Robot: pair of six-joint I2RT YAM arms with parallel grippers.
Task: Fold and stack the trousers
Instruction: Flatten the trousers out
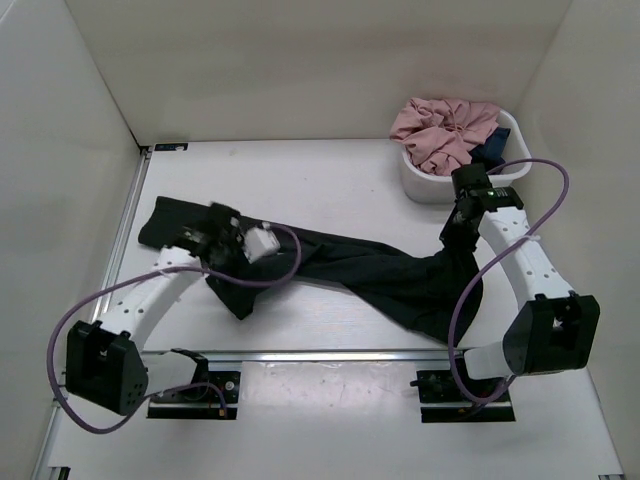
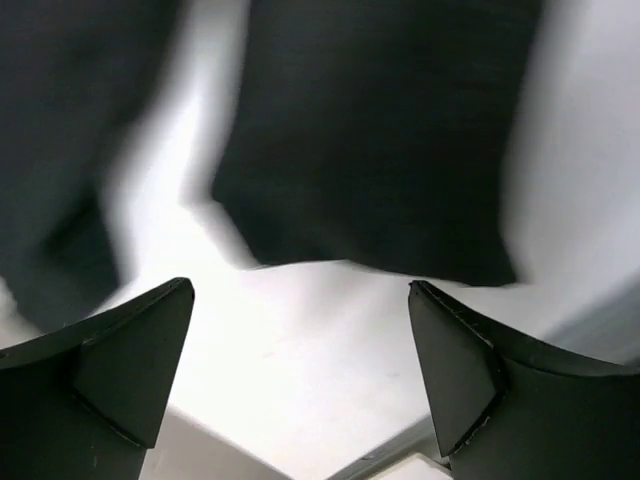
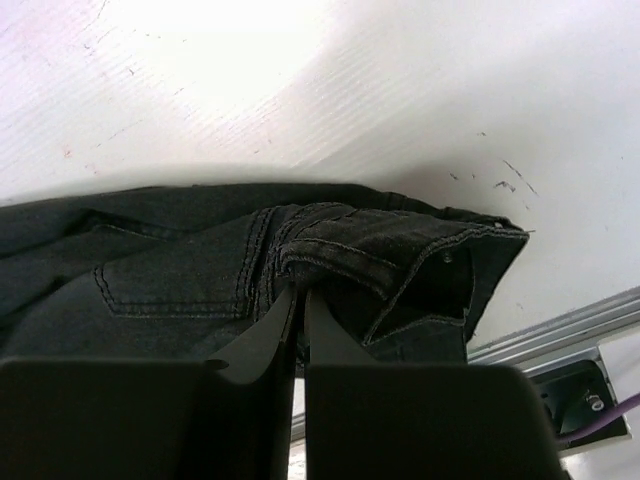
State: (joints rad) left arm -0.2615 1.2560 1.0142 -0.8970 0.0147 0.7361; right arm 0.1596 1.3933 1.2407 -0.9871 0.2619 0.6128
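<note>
While pinching the trousers (image 1: 400, 285), sprawled unfolded across the table (image 1: 330, 180), by the waistband (image 3: 380, 250) in the closed right gripper (image 3: 299, 292), likely to anchor that end, poises the left gripper (image 2: 300, 290) wide open over a leg hem (image 2: 370, 255), seemingly to pull it straight.

Bright, even light; the trousers (image 2: 380, 130) blur in the left wrist view, the table (image 3: 200, 40) glares white.

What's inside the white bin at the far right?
A crumpled pink garment heaps over the rim of the white bin, with dark blue cloth showing at its right side. Anything beneath them is covered.
</note>
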